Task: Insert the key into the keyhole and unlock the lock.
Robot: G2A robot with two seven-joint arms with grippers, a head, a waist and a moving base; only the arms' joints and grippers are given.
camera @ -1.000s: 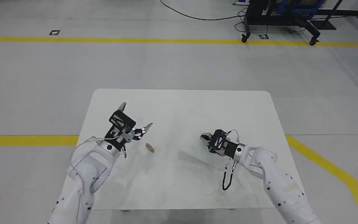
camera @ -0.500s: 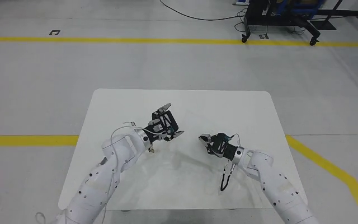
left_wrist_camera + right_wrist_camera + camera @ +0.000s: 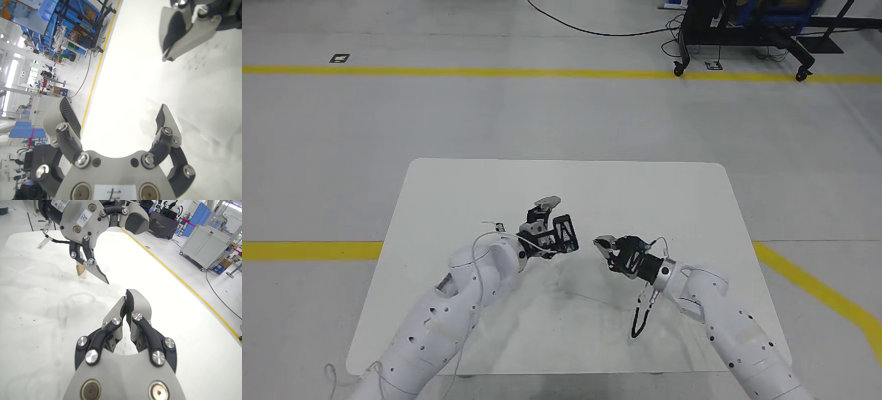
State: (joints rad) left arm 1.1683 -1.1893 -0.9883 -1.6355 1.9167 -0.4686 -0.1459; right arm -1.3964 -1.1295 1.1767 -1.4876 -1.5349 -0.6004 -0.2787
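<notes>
This is a robotics lab in an industrial hall. Yellow tape lines (image 3: 542, 72) cross the pale polished floor (image 3: 542, 120) and a black cable (image 3: 622, 35) trails over it. Around the white table (image 3: 662, 190) stand blue storage racks (image 3: 47, 13) stacked with boxes, an aluminium-framed enclosure (image 3: 208, 243) and a red barrier belt (image 3: 188, 221).

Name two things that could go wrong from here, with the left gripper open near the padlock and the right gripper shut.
1. The left gripper is open and empty, and its wrist hangs above the padlock on the table. A sweep could knock it over.
2. The right gripper is shut close to the left one, so they might collide. No key shows between its pads, so its grip is unsure.
</notes>
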